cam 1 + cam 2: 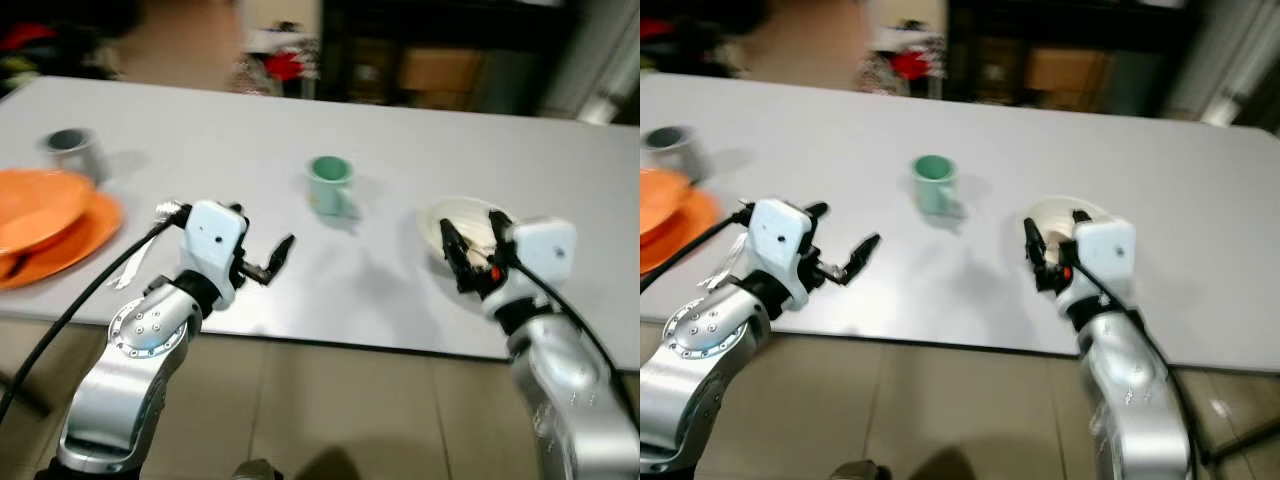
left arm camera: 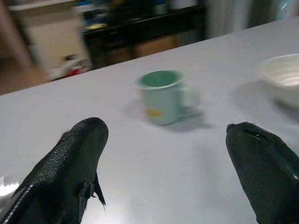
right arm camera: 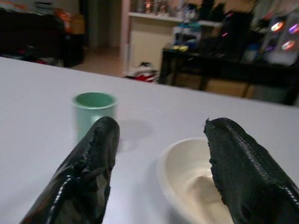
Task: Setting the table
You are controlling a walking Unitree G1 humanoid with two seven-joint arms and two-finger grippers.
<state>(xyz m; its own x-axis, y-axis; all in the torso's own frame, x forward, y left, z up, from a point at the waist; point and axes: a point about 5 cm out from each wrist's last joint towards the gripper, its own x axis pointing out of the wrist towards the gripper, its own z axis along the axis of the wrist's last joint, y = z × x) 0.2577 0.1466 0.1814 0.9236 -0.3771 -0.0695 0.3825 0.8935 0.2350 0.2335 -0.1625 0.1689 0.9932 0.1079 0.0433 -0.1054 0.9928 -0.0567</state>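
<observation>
Bowl [image 1: 462, 226] sits just ahead of the right gripper [image 1: 468, 256], its fingers spread and empty; the mug [image 1: 329, 185] lies ahead of the open left gripper [image 1: 262, 262] on the desk [image 1: 400, 140].

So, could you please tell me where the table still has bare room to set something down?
Bare grey table lies between the orange plates and the mint-green ceramic mug, and along the whole far edge. It is tighter by the cream bowl, where the open right gripper hovers.
</observation>
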